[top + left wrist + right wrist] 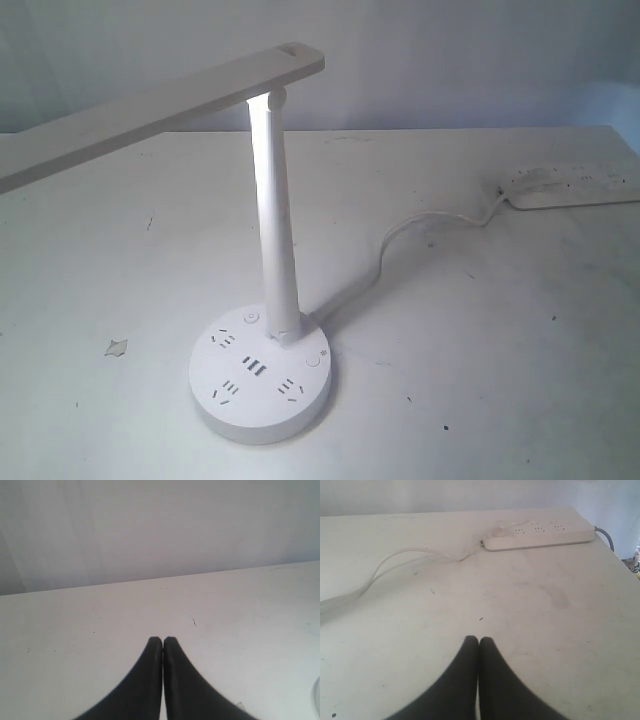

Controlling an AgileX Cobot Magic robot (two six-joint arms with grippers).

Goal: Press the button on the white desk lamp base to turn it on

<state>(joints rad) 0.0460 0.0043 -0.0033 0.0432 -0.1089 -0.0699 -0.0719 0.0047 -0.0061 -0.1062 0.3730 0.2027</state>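
The white desk lamp base point(262, 385) is a round disc with dark socket slots and three short USB slots point(254, 367), low in the exterior view. Two small round buttons sit on its top, one point(250, 319) left of the pole and one point(314, 361) to the right. An upright white pole point(274, 220) carries the long lamp head point(150, 105). Neither gripper appears in the exterior view. My left gripper point(163, 640) is shut and empty over bare table. My right gripper point(479, 640) is also shut and empty, away from the base.
A white cable point(420, 225) runs from the base to the long flat power strip point(575, 185) at the right table edge; the power strip point(540, 536) and the cable point(395, 562) also show in the right wrist view. A small scrap point(116, 347) lies left of the base.
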